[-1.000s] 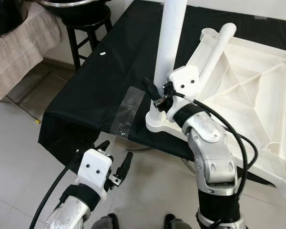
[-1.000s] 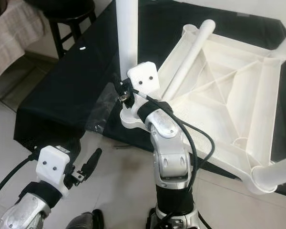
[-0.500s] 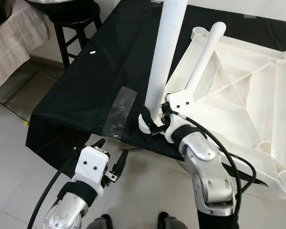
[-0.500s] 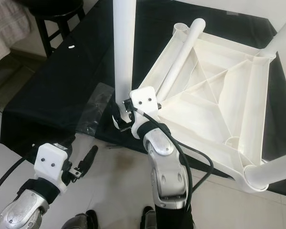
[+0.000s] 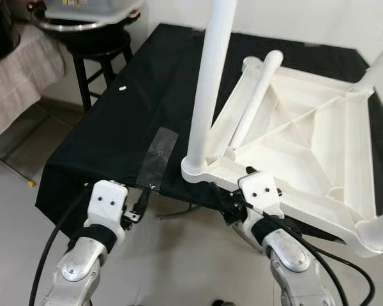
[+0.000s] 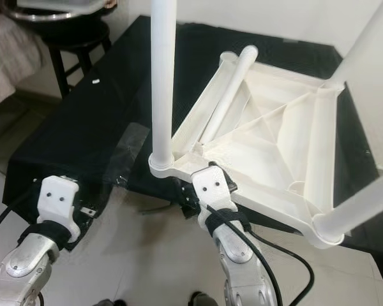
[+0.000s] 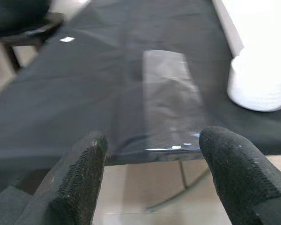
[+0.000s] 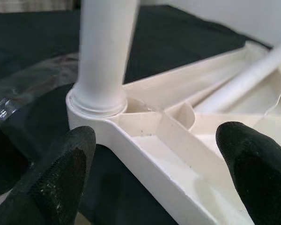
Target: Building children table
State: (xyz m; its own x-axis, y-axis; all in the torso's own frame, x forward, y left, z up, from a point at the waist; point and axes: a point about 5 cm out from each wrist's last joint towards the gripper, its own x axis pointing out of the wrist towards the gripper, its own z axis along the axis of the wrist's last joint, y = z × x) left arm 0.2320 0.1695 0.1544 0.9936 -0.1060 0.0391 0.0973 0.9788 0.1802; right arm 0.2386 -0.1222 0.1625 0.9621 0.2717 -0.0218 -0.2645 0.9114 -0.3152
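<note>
Right wrist view: right claw (image 8: 152, 178) gapes empty before the upturned white plastic table (image 5: 319, 153); left wrist view: left claw (image 7: 152, 180) open beside the black-draped worktop (image 5: 115, 127) near a dark stool (image 5: 99, 54).

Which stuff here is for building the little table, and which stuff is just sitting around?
For the job:
- upside-down white tabletop
- upright leg standing in its near corner socket
- loose leg lying across the tabletop
- right gripper, open by that corner

Just about:
- black cloth
- clear tape patch
- dark stool
</note>
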